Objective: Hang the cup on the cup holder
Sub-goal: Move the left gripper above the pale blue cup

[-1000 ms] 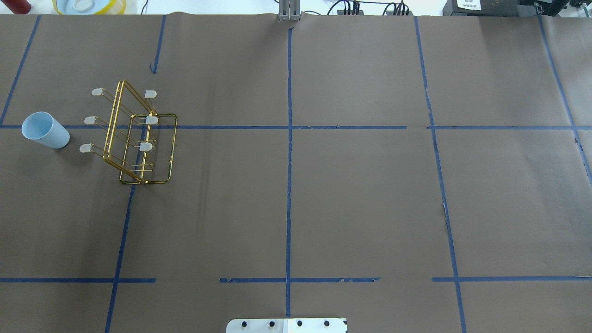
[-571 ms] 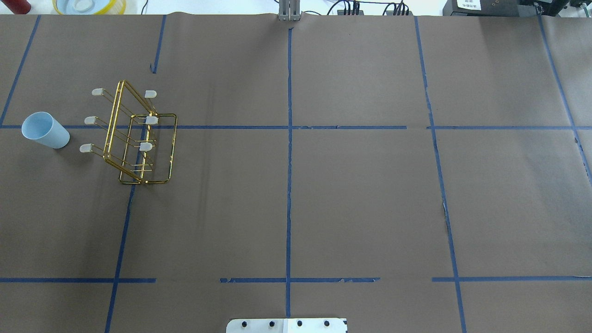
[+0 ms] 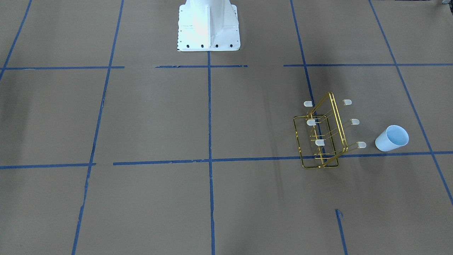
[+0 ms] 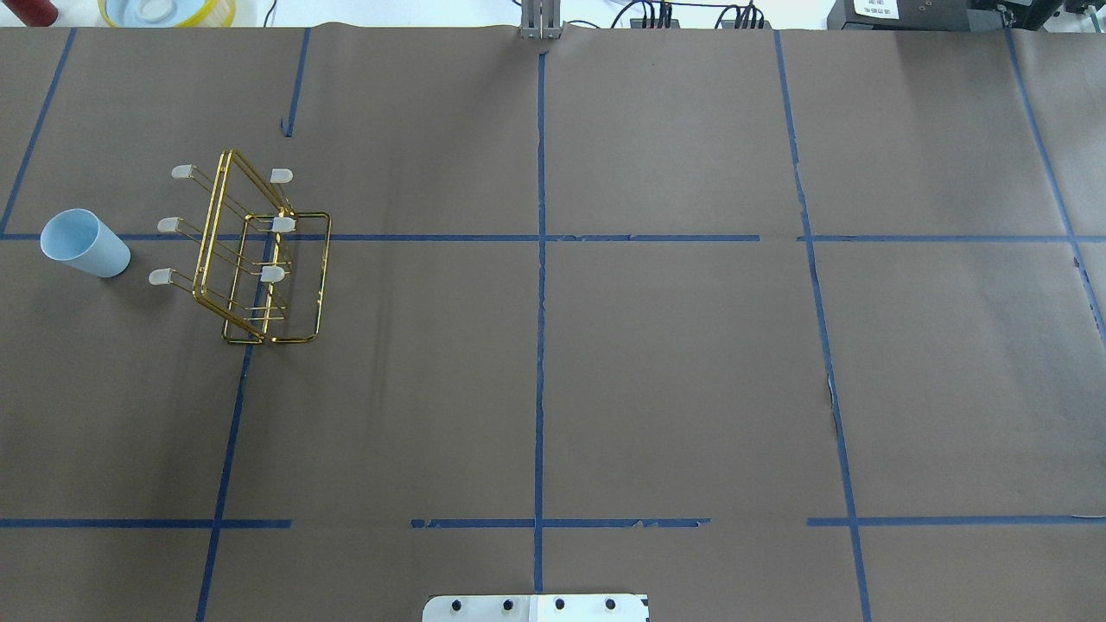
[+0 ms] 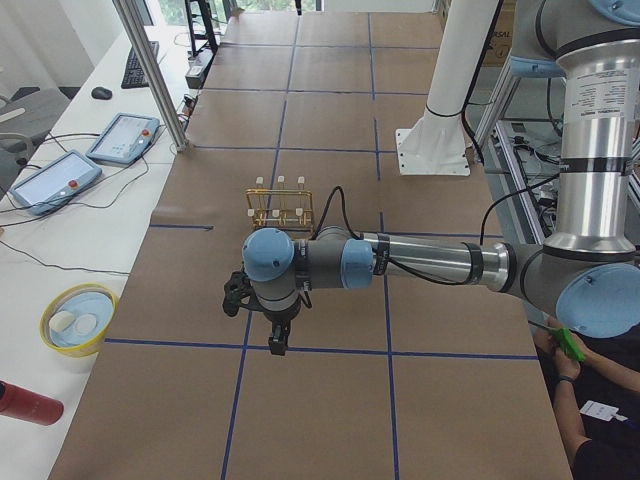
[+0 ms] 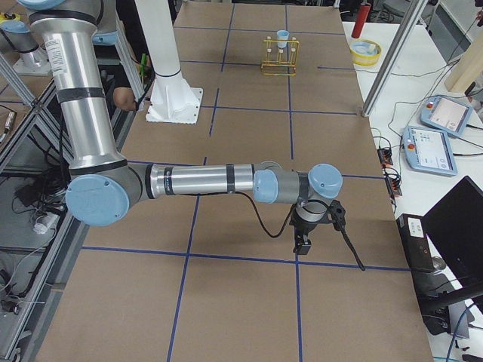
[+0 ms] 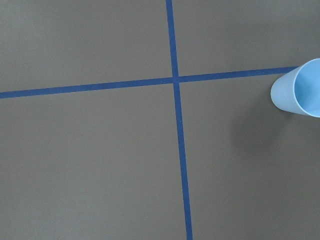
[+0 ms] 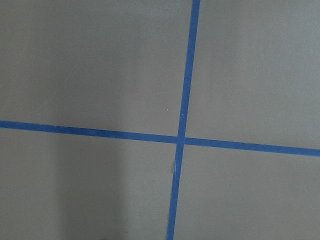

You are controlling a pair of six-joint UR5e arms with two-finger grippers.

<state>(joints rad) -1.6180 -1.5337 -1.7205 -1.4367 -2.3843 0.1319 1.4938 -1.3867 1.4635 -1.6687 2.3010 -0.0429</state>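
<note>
The cup (image 4: 85,244), a pale blue tumbler, stands upright with its mouth up at the table's far left, also in the front view (image 3: 391,139) and at the right edge of the left wrist view (image 7: 300,95). The cup holder (image 4: 273,274), a gold wire rack with whitish capped prongs, stands just right of it, bare, also in the front view (image 3: 320,142). My left gripper (image 5: 278,340) shows only in the left side view and my right gripper (image 6: 302,245) in the right side view and just at the top edge of the left side view. I cannot tell whether either is open or shut.
The white robot base plate (image 4: 536,607) sits at the near edge. A metal post (image 4: 541,22) stands at the far edge. A yellow bowl (image 4: 168,10), a red bottle (image 5: 30,403) and tablets (image 5: 125,135) lie on the side bench beyond.
</note>
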